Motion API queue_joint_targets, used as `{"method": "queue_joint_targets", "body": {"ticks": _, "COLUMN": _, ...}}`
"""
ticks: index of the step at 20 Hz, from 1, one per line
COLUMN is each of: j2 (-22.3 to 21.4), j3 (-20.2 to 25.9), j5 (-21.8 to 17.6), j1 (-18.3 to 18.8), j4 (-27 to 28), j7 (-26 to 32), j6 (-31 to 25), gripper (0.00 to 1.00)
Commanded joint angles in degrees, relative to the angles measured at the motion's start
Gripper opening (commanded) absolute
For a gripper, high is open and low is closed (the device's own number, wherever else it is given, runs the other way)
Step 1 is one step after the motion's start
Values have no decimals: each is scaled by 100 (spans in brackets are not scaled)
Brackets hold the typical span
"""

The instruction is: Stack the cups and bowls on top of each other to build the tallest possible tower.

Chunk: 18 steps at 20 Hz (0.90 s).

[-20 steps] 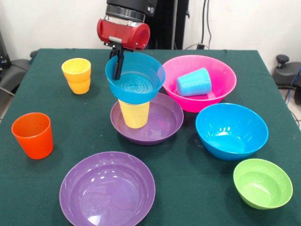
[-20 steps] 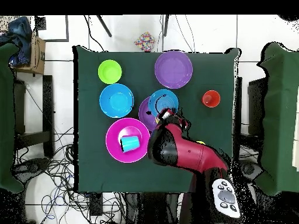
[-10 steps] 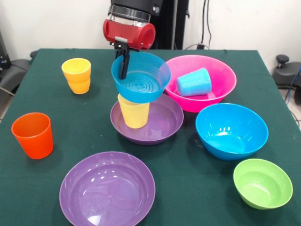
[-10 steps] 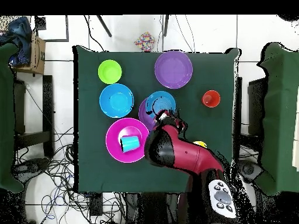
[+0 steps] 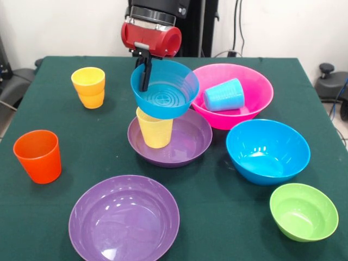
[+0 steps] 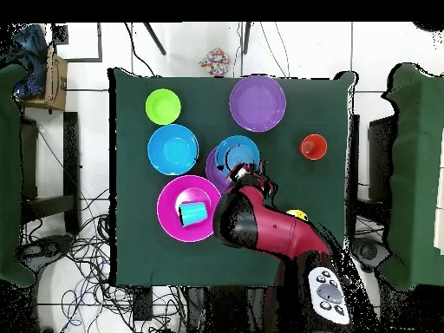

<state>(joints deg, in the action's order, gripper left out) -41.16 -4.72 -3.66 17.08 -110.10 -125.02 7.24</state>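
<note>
Gripping the far rim of the small blue bowl (image 5: pixel 165 88), the gripper (image 5: pixel 145 76) has its jaws closed on that rim — one dark finger shows inside the bowl, the other is hidden behind the wall. The bowl is held tilted above the pale yellow cup (image 5: pixel 155 130), which stands in a purple bowl (image 5: pixel 191 142); whether bowl and cup touch is hard to tell. From overhead, the arm (image 6: pixel 260 227) covers only part of that stack — most of the blue bowl shows.

Small blue bowl (image 5: pixel 165 88) shifted right.
</note>
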Motion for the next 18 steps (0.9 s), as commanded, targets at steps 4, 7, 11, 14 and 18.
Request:
{"method": "queue_joint_targets", "body": {"ticks": 4, "j2": -17, "j3": 477, "j5": 152, "j1": -37, "j4": -193, "j7": -990, "j6": 70, "gripper": 0}}
{"method": "queue_joint_targets", "body": {"ticks": 7, "j2": -1, "j3": 416, "j5": 136, "j1": -82, "j4": -123, "j7": -903, "j6": 8, "gripper": 0}}
{"method": "queue_joint_targets", "body": {"ticks": 11, "j2": 15, "j3": 422, "j5": 112, "j1": -68, "j4": -69, "j7": -843, "j6": -37, "gripper": 0}}
{"method": "queue_joint_targets", "body": {"ticks": 14, "j2": 4, "j3": 372, "j5": 28, "j1": -78, "j4": -16, "j7": -715, "j6": -95, "gripper": 0}}
{"method": "queue_joint_targets", "body": {"ticks": 18, "j2": -9, "j3": 414, "j5": -59, "j1": 17, "j4": 9, "j7": -623, "j6": -150, "gripper": 0}}
